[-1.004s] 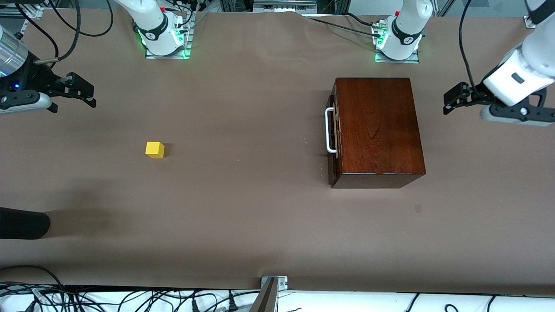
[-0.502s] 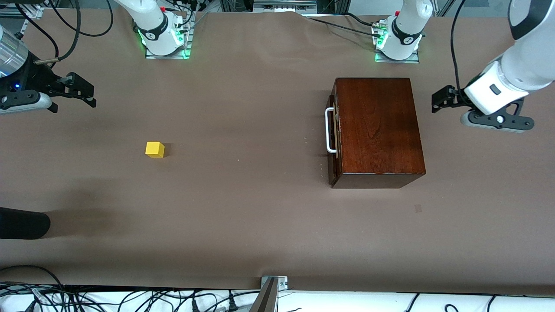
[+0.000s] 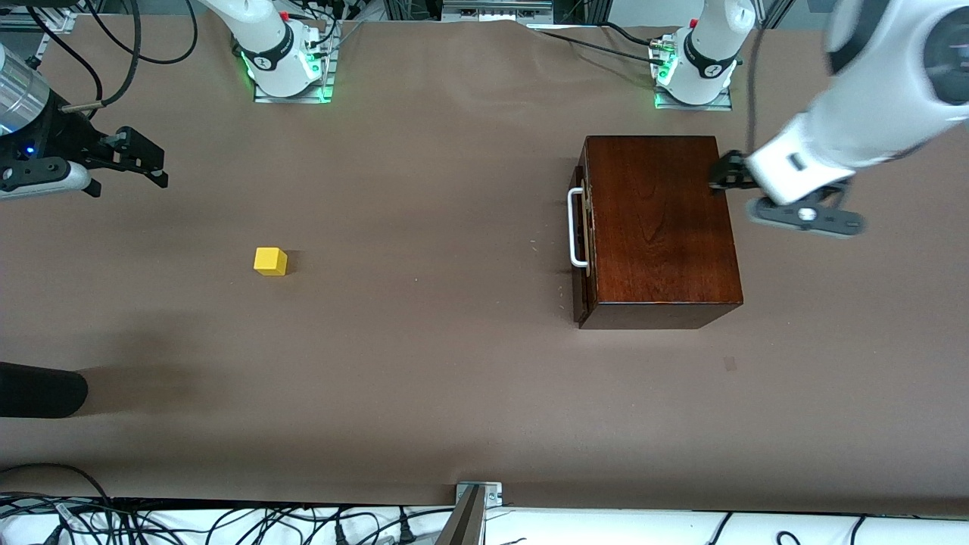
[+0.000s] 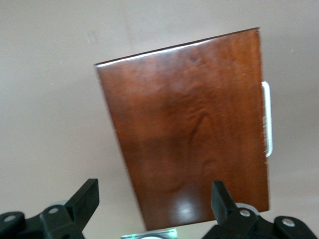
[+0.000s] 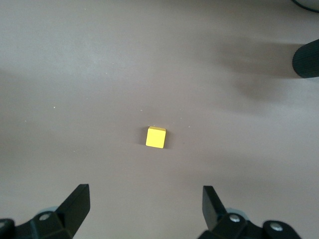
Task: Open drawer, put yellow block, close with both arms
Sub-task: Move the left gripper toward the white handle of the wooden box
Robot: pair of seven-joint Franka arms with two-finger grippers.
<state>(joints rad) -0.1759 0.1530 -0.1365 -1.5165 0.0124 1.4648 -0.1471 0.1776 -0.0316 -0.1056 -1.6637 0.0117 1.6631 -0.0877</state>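
Under the left claw (image 3: 719, 175) sits the edge of a dark wooden box (image 3: 658, 227), on the side away from the handle. That claw hangs in the air with its fingers spread wide; the left wrist view shows one finger (image 4: 82, 199) out over the bare worktop (image 3: 454, 378) and the other over the box lid (image 4: 194, 129), neither touching anything. The drawer (image 3: 581, 227) is pushed fully in, its dark front flush with the box, and its white bar handle (image 3: 576, 227) faces the right arm's end of the worktop. From the left wrist view, the handle (image 4: 267, 119) lies along the lid's right edge.

At the right arm's end, the right claw (image 3: 155, 163) waits above the brown cover, its fingers also wide apart and holding nothing. The yellow block (image 3: 270, 261) rests alone on the worktop, well apart from the box and nearer the front camera than that claw. Seen from the right wrist, the block (image 5: 155, 137) lies ahead of the claw (image 5: 144, 199), lined up about midway between its two open fingers (image 5: 77, 199). A dark rounded object (image 3: 38, 390) pokes in at the worktop's edge.
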